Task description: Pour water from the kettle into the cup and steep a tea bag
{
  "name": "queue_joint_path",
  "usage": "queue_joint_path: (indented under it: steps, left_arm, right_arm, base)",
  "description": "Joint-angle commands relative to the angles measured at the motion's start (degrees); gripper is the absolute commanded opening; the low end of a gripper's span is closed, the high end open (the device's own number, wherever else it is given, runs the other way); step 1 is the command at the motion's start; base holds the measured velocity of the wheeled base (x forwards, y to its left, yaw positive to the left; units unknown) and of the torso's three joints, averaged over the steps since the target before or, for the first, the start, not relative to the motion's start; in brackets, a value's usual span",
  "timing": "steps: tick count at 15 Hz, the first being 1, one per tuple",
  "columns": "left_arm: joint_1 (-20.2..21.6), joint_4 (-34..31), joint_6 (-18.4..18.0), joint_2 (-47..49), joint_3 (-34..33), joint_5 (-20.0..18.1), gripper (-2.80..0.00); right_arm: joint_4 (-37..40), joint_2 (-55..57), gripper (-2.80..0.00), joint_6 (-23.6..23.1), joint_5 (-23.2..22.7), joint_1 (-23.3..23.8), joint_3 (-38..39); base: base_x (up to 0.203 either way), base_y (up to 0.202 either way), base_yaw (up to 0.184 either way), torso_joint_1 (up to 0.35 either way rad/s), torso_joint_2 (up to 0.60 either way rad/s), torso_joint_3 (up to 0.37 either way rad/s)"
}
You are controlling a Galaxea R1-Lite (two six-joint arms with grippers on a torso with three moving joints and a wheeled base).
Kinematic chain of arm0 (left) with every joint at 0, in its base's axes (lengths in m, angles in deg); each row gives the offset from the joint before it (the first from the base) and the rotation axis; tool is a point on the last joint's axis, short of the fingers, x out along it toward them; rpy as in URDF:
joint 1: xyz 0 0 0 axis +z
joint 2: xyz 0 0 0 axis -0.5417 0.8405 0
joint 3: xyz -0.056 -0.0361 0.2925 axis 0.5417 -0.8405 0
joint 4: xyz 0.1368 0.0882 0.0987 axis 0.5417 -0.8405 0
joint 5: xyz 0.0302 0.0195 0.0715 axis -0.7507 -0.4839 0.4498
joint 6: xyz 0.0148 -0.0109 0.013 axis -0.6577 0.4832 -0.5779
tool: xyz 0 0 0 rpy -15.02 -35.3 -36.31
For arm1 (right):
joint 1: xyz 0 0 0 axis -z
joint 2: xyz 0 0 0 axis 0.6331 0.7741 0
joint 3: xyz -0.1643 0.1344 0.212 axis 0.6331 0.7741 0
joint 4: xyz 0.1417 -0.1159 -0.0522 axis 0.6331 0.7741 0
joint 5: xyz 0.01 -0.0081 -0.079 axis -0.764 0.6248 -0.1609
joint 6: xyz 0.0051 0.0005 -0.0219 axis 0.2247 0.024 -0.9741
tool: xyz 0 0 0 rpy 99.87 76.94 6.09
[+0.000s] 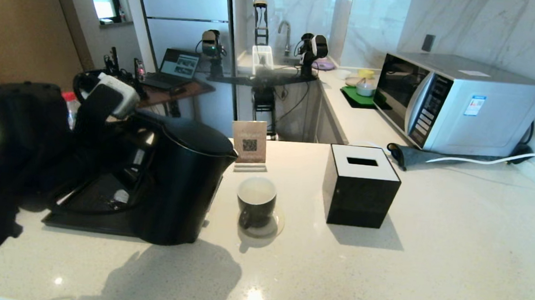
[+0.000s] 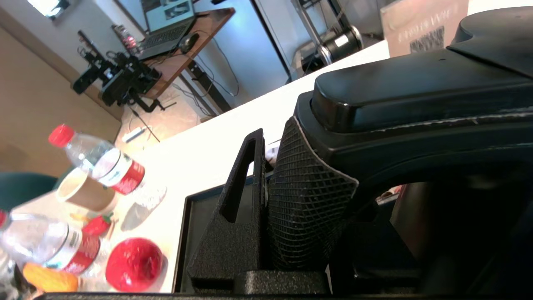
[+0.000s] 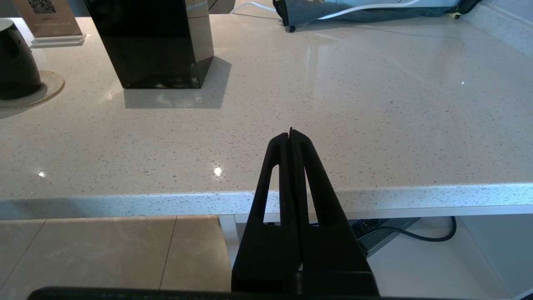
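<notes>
The left gripper [image 2: 287,196] is clenched on the kettle [image 1: 182,186] handle at frame left; next, tip toward the cup [image 1: 256,202].

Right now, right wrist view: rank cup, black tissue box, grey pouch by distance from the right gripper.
From the right gripper, parked shut at the counter's near edge:
1. black tissue box, ahead on the cup's side
2. cup, beyond the box on that side, on its coaster
3. grey pouch, far back
</notes>
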Motion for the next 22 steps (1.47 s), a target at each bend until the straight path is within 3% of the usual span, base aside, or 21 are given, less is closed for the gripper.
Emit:
queue_joint_path:
  steps: [1, 5, 9, 22]
  left_arm:
    - [-0.36, 0.2, -0.66, 2.04, 1.23, 0.05, -2.8]
    - [-0.69, -0.61, -2.38, 3.09, 2.39, 0.25, -2.8]
    - [-1.67, -1.82, -2.78, 3.45, 2.75, 3.46, -2.8]
    - [-1.77, -1.84, -7.72, 6.14, 3.77, 5.18, -2.8]
  right_arm:
    - [0.0, 0.07, -2.8, 0.01, 0.01, 0.0, 0.0]
    - [0.0, 0.07, -2.8, 0.01, 0.01, 0.0, 0.0]
    - [0.0, 0.07, -2.8, 0.01, 0.01, 0.0, 0.0]
    - [0.0, 0.07, -2.8, 0.01, 0.01, 0.0, 0.0]
  base:
    - [0.0, 0.0, 0.0, 0.0, 0.0, 0.0]
    - [0.0, 0.0, 0.0, 0.0, 0.0, 0.0]
    - [0.0, 0.0, 0.0, 0.0, 0.0, 0.0]
    - [0.0, 0.0, 0.0, 0.0, 0.0, 0.0]
